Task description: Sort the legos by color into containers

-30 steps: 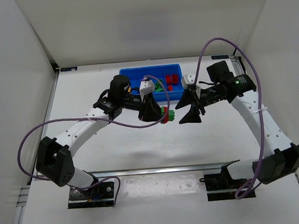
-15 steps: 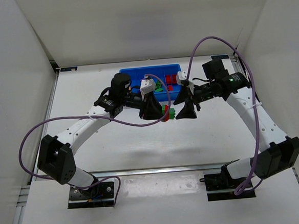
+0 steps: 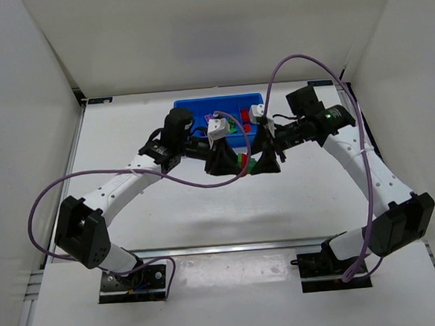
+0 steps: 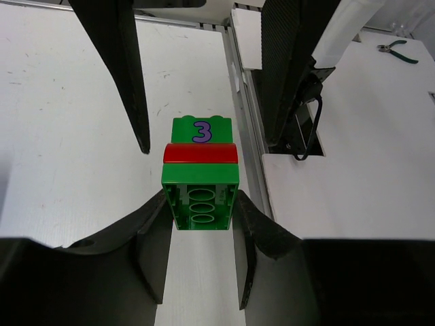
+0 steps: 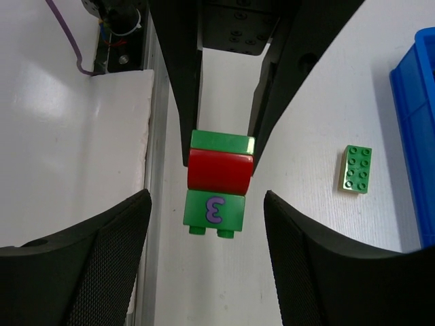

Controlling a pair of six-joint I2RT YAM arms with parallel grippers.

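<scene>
My left gripper (image 3: 231, 163) (image 4: 200, 201) is shut on the bottom green brick (image 4: 200, 204) of a three-brick stack. A red brick (image 4: 200, 153) sits in the middle and a green brick marked "3" (image 4: 202, 129) at the far end. The stack (image 3: 241, 161) hangs above the table in front of the blue tray (image 3: 198, 105). My right gripper (image 3: 260, 162) (image 5: 207, 197) is open and faces the stack (image 5: 219, 171). Its fingers (image 4: 122, 75) stand on either side of the "3" brick (image 5: 214, 210), not touching it.
A loose green brick (image 5: 357, 170) lies on the table near the tray's edge (image 5: 416, 136). The tray holds red bricks (image 3: 247, 116) and a green one (image 3: 232, 125), partly hidden by the arms. White walls close in the table on three sides.
My right gripper has moved left toward the stack, and its open fingers now flank the far brick. My left gripper has stayed almost still, holding the stack.
</scene>
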